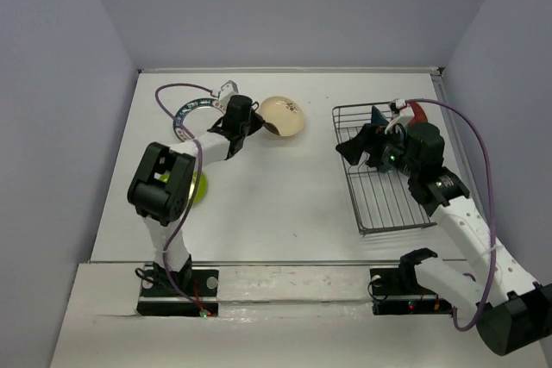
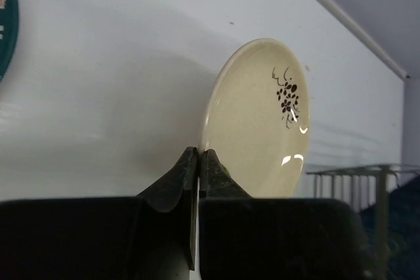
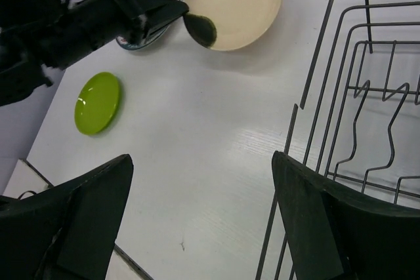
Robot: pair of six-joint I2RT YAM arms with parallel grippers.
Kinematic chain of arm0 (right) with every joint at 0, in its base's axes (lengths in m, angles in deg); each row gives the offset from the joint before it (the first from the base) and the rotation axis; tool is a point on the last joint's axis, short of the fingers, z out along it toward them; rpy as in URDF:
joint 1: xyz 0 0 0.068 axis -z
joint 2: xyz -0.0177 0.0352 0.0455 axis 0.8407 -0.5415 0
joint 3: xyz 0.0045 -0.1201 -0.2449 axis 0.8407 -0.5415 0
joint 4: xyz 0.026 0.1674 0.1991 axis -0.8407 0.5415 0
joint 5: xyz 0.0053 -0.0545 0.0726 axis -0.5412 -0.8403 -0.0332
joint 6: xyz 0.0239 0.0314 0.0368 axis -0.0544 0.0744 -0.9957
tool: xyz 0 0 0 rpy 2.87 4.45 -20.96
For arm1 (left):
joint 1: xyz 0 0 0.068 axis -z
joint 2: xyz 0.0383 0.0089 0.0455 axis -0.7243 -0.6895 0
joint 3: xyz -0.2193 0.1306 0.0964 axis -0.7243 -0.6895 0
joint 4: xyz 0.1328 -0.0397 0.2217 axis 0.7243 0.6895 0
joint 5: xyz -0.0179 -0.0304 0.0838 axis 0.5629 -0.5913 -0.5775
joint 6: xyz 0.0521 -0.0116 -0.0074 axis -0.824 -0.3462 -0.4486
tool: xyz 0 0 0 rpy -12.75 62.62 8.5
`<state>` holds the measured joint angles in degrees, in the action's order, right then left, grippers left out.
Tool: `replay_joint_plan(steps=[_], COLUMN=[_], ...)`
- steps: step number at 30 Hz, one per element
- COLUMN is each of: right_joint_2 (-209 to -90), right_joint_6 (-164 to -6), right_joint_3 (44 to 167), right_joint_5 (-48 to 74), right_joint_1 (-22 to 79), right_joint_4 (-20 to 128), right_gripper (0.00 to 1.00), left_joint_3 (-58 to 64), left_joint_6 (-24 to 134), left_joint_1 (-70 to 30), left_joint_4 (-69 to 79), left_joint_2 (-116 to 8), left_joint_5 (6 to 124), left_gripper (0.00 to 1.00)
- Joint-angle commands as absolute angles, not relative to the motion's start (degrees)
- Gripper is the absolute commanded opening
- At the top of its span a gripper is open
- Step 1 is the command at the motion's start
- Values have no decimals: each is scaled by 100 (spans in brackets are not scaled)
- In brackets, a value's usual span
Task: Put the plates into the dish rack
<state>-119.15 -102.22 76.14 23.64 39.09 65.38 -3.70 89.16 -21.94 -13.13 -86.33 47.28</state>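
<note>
The left gripper [image 2: 199,162] is clenched on the rim of the cream plate [image 2: 259,122], a round dish with a small dark sprig painted near one edge. Its 2 fingers [image 2: 177,185] press together with only the thin rim between them. Seen from above, this plate sits toward the far side of the white table [image 1: 285,213], between the lettered plate [image 1: 191,113] on its left and the dish rack [image 1: 388,204] on its right, apart from both. The gripped edge is raised off the table. The lettered plate, white with a dark green rim, lies flat and is partly covered by the left arm [image 1: 211,140]. The green plate [image 3: 97,103] lies flat nearer the arm bases, well apart from the other 2 plates on the table. In the top view the left arm's elbow hides about half of it. The right gripper [image 3: 202,162] is spread wide and grasps nothing. It hangs over the left edge of the dish rack, with white table and the rack's wire side below it. At the far end of the rack are 2 plates, the blue plate [image 1: 377,115] and the red plate [image 1: 417,112], side by side and partly hidden by the right arm [image 1: 457,213]. How they sit among the tines is not clear.
</note>
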Motion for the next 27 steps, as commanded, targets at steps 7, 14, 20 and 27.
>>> replay_joint_plan(steps=[7, 14, 20, 27], right_joint_2=[-12802, -12635, -12732, -12619], right_joint_6=[-10253, -10544, -10737, -10886], right_joint_3=[8665, 8525, 8420, 8244], right_joint_5=[2480, 2550, 3068, 3236], right_joint_1=[3867, 3867, 3867, 3867], right_joint_4=[6478, 6311, 6030, 5819], right_gripper=[94, 91, 82, 12], left_joint_3=[-2495, -2918, -2927, -2944], left_joint_6=[8840, 8884, 8832, 8761], left_joint_1=[-950, -748, -651, -572], left_joint_4=[-2898, -2924, -2977, -3065], left_joint_2=[-5419, -4496, -4371, -4327], left_joint_5=[5385, 5832, 6150, 6343], left_gripper=[6, 6, 6, 6])
